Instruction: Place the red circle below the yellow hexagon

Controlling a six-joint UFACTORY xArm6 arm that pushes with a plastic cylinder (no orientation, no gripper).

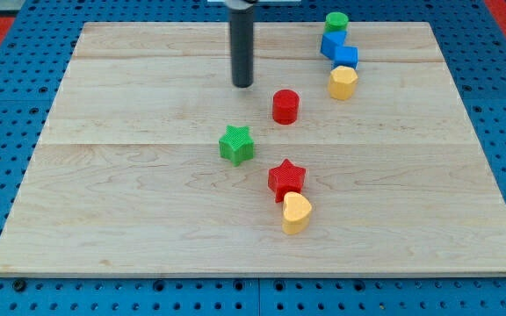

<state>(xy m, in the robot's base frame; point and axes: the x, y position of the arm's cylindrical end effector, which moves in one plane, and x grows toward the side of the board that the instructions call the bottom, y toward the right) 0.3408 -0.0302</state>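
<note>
The red circle (285, 106), a short red cylinder, stands on the wooden board a little above the middle. The yellow hexagon (343, 82) lies up and to the right of it, apart from it, just below the blue blocks. My tip (243, 84) rests on the board up and to the left of the red circle, with a gap of about one block's width between them. The rod rises straight up out of the view's top.
A green star (236, 145) lies below-left of the red circle. A red star (286, 179) touches a yellow heart (296, 212) lower down. A blue block (338, 50) and a green cylinder (336, 22) sit above the yellow hexagon near the board's top edge (148, 25).
</note>
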